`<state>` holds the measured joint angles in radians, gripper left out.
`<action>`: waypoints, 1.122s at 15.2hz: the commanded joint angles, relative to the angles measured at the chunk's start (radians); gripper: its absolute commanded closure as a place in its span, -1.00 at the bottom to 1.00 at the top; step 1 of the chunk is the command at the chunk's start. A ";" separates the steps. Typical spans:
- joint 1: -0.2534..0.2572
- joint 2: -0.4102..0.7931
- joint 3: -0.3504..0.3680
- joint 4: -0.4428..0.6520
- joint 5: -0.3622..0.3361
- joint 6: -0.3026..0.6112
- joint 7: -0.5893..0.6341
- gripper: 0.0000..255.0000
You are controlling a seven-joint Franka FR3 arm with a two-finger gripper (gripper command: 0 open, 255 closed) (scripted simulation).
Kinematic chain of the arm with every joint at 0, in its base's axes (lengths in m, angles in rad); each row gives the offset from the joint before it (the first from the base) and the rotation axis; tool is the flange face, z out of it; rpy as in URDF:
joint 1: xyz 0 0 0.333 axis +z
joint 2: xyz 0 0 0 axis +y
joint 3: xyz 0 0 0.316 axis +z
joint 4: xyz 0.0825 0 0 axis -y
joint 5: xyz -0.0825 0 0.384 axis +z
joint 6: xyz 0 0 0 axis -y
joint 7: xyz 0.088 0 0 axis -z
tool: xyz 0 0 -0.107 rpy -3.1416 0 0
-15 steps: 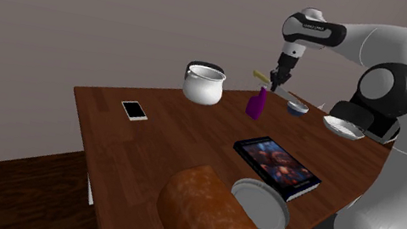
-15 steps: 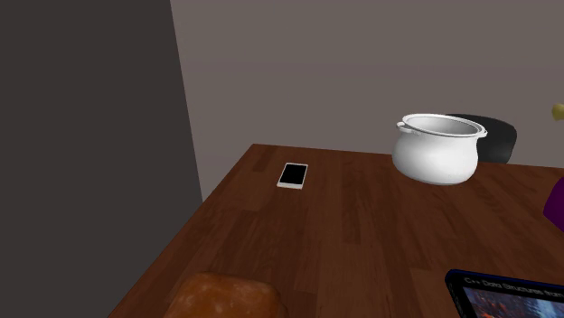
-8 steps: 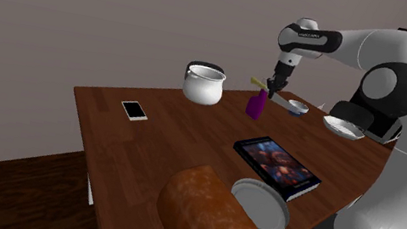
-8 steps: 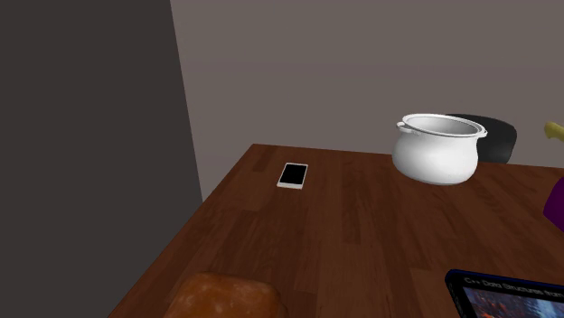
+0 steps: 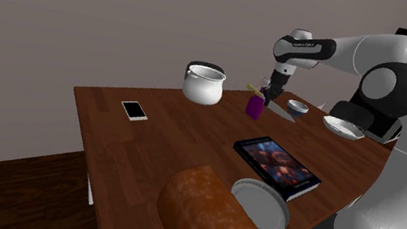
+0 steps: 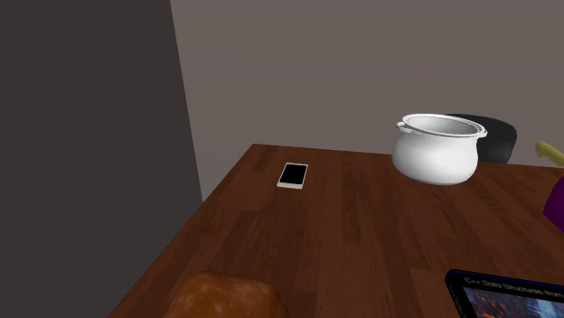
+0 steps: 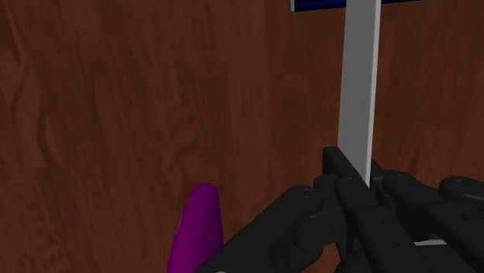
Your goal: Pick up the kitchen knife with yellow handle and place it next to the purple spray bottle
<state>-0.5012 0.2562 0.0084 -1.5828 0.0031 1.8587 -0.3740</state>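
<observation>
**Knife held in the air beside the purple bottle**

There is one of everything except the bowls. There is one wooden table [image 5: 146,138], one white arm [image 5: 387,90], one bread loaf [image 5: 208,218], one white pot [image 5: 203,84], one dark-covered book [image 5: 276,164] and one round plate [image 5: 260,206]. The two white bowls are a larger one [image 5: 343,127] and a smaller one [image 5: 298,108]. There is also one purple spray bottle [image 5: 255,105], one kitchen knife [image 5: 253,89] and one phone [image 5: 134,110].

The gripper [image 5: 270,88] is clamped on the knife and holds it off the table. The bottle stands just beside and below the gripper. The knife's long axis lies nearly level. Its yellow handle sticks out from the gripper toward the pot, and its grey blade points the other way, toward the smaller bowl. The loaf, plate and phone are well apart from the gripper.

The wrist view shows the grip itself. The blade [image 7: 361,77] runs out from between the black fingers [image 7: 341,198] toward the book's edge, with the bottle's purple top close beside the gripper. The second exterior view adds a black rounded shape [image 6: 495,135] behind the pot. It also shows the handle's yellow end [image 6: 549,151] above the bottle's side.
</observation>
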 commanded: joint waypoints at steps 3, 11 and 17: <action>0.000 0.004 0.000 -0.051 0.000 0.055 0.000 1.00; 0.000 0.026 0.000 -0.128 0.000 0.155 0.000 1.00; 0.000 0.051 0.000 -0.175 0.000 0.227 0.000 1.00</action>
<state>-0.5016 0.3001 0.0081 -1.7533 0.0031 2.0730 -0.3753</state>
